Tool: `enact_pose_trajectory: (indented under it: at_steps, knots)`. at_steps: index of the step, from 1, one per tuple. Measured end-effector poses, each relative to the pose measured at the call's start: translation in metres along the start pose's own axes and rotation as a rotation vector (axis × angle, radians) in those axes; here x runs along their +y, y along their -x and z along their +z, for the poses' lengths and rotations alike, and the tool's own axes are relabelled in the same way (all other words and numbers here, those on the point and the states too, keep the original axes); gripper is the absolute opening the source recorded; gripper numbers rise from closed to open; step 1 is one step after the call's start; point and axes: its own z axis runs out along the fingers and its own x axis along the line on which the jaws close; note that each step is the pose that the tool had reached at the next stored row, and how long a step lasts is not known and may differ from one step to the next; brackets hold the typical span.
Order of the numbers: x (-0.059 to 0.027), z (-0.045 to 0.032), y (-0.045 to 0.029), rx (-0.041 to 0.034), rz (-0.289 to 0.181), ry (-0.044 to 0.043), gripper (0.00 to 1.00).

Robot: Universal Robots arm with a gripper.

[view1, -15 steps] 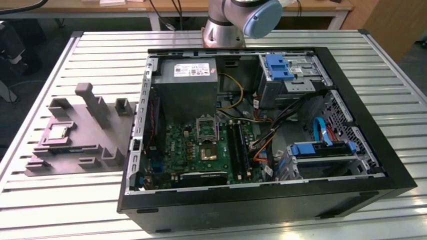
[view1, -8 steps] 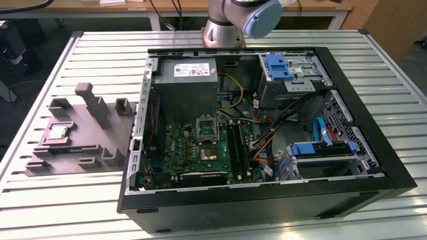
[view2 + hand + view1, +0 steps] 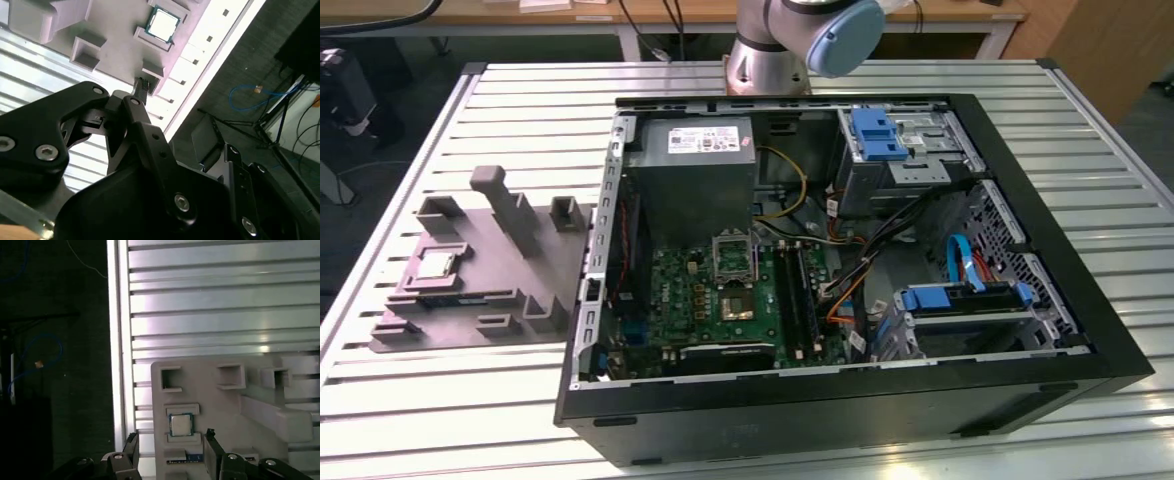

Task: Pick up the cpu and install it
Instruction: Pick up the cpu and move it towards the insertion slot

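Hand (image 3: 172, 436) spread and empty, with the cpu (image 3: 181, 424) seated in the grey tray (image 3: 212, 405) straight ahead, centred between its fingers (image 3: 214, 450).

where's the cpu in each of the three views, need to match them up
Exterior view: the cpu sits in a pocket of the grey tray, on the exterior view's left, beside the computer case.
First wrist view: the cpu lies in that pocket, just ahead of the gripper.
Second wrist view: the cpu lies in the same pocket.
Shared landmark: the grey tray around it.
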Motion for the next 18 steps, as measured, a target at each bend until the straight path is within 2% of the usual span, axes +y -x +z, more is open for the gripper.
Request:
enact_pose_trajectory:
  at_steps: [5, 8, 11, 18]
  knots:
    - [-0.0001, 0.0028, 0.0001, 0.0039, -0.094, -0.0032, 0.62]
    - [-0.0002, 0.0041, 0.0001, 0.0053, -0.132, -0.0045, 0.62]
    - [-0.0011, 0.0054, 0.0001, 0.0062, -0.149, -0.0053, 0.62]
    - [-0.0015, 0.0058, 0.0002, 0.0064, -0.153, -0.0074, 0.62]
